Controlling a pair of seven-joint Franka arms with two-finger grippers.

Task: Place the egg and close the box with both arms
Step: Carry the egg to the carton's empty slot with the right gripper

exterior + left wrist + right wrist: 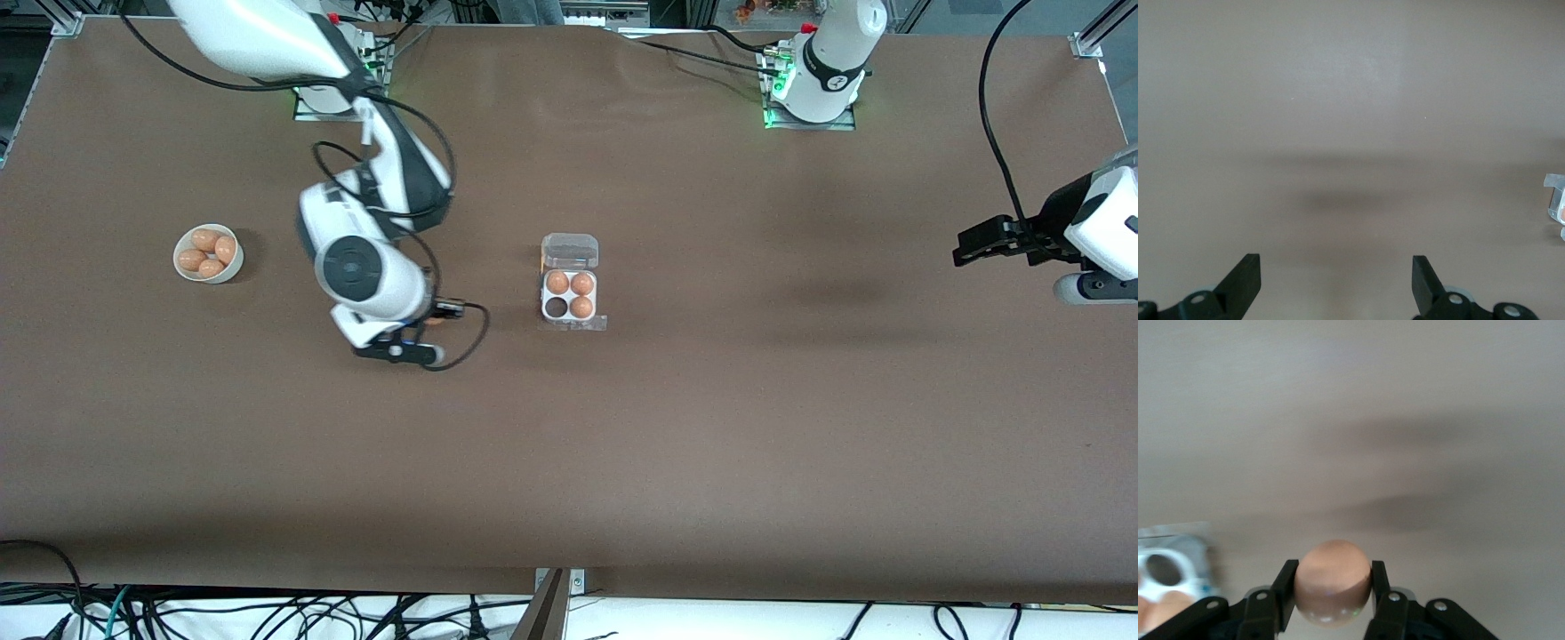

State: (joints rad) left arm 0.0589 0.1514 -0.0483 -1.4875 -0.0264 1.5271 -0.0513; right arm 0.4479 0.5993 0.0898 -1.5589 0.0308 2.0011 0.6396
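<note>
My right gripper is shut on an orange-brown egg and holds it above the bare table, between the bowl and the box, toward the right arm's end. The box lies mid-table with its clear lid open. Its white tray holds three eggs, and one cell is empty. The box's edge shows in the right wrist view and in the left wrist view. My left gripper is open and empty, and waits over the left arm's end of the table; its fingers frame bare table.
A round white bowl with several more eggs stands toward the right arm's end of the table. Cables hang round the right arm's wrist. The brown table surface stretches around the box.
</note>
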